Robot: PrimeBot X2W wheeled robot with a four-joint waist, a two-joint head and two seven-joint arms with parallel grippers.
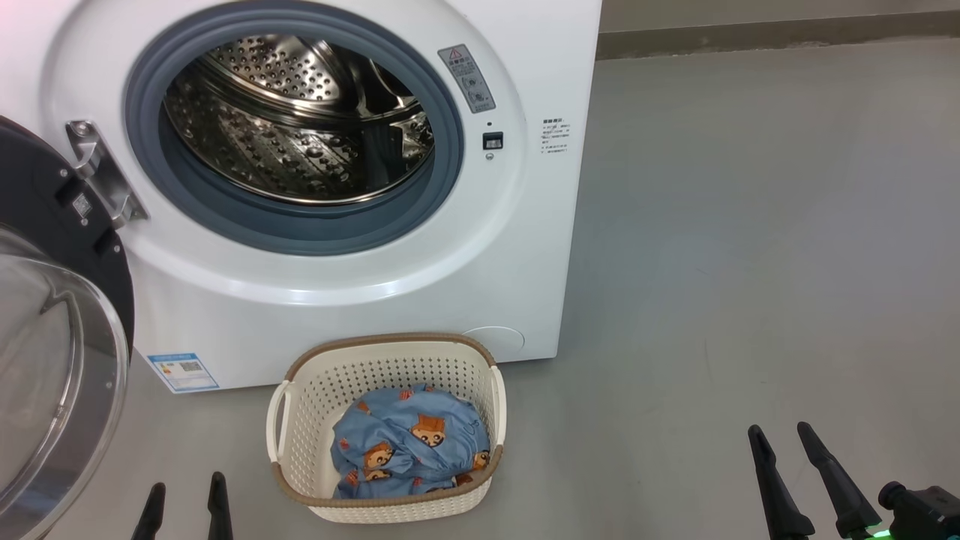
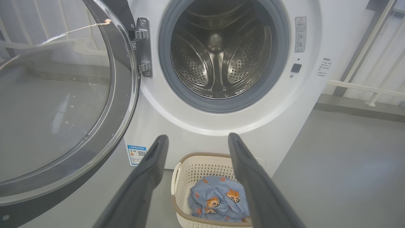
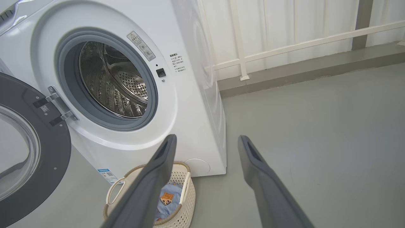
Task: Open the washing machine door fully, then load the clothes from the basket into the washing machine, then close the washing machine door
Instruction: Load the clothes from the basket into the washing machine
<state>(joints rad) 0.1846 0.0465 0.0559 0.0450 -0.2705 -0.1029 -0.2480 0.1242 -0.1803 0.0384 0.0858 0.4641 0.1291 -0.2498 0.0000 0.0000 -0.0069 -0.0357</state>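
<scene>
The white washing machine (image 1: 360, 300) stands with its steel drum (image 1: 300, 120) exposed. Its round black-rimmed glass door (image 1: 52, 337) hangs swung out to the left on a metal hinge (image 1: 101, 176). On the floor before the machine sits the cream basket (image 1: 300, 420), holding the light blue clothes (image 1: 409, 446) with orange-brown figures. My left gripper (image 1: 187, 487) is open at the lower left, just left of the basket. Far to the right of the basket, my right gripper (image 1: 781, 436) is open too. Both hold nothing. The left wrist view has the door (image 2: 63, 104), basket (image 2: 202, 167) and clothes (image 2: 218, 199).
Grey floor (image 1: 750, 262) spreads to the right of the machine. A white railing (image 3: 284, 47) and a grey kerb (image 3: 316, 69) run along the back wall. A blue label (image 1: 184, 371) marks the machine's lower front.
</scene>
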